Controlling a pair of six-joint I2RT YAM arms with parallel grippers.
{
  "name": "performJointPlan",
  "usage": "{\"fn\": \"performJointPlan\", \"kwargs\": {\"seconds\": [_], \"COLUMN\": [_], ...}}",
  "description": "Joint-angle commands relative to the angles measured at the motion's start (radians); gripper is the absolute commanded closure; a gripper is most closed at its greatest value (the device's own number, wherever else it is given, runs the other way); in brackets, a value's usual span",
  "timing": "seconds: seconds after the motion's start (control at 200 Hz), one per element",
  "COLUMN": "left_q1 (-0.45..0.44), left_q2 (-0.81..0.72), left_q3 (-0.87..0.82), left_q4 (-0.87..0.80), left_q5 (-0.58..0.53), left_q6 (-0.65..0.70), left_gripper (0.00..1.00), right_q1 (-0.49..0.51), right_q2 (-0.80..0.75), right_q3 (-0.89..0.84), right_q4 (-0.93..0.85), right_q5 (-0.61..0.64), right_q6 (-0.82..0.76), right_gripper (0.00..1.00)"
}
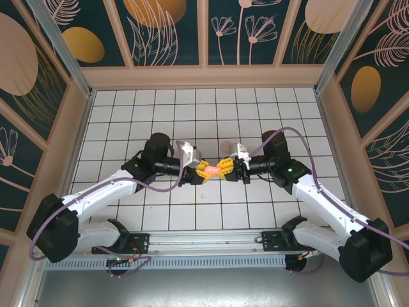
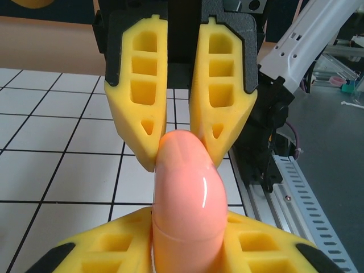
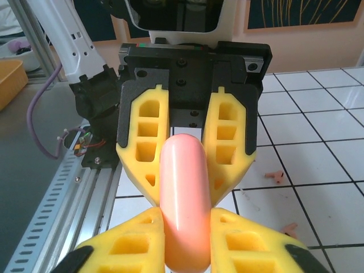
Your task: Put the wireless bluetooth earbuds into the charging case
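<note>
2 robot arms meet at the middle of a white tiled table [image 1: 160, 115], sharing a grip on the salmon-pink charging case [image 1: 213, 171] held between them above the tiles. The left gripper [image 3: 186, 193] has its yellow fingers pressed narrowly against both sides of one end of the case, and the right gripper [image 2: 183, 156] pinches the opposite end in the same way, so each is closed on the case and neither hand is free. A seam runs around the glossy shell in the left wrist view and no gap shows along it, so the lid appears to be shut. The earbuds [image 3: 277, 176] are not inside: 2 tiny pale-pink pieces lie loose on the tiles, the second [image 3: 290, 229] a little nearer the right wrist camera, both apart from the case and untouched. By this evidence the task is at an early stage. The case is secured, but opening the lid, collecting each of the 2 pieces and seating them in the case are all left to do.
</note>
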Motion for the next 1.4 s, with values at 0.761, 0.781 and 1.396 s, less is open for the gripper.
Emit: {"fn": "performJointPlan", "kwargs": {"seconds": [0.761,0.781,1.396], "left_q1": [-0.006,-0.006,0.122], "left_q2": [-0.014,-0.014,0.061], "left_q3": [0.016,0.014,-0.123], "left_q4": [-0.019,-0.014,0.416], "left_q5": [-0.007,-0.009,0.07], "left_q6": [0.037,0.036,-0.28], "left_gripper": [0.75,0.75,0.76], "right_q1": [-0.02,-0.021,-0.026], "right_q2": [-0.05,-0.051,-0.137], "right_q3": [-0.045,-0.046,-0.056], "right_q4": [0.195,0.196,0.193], "right_q5": [0.258,0.261,0.331], "right_q6": [0.193,0.194,0.313], "right_gripper": [0.59,0.59,0.52]}}
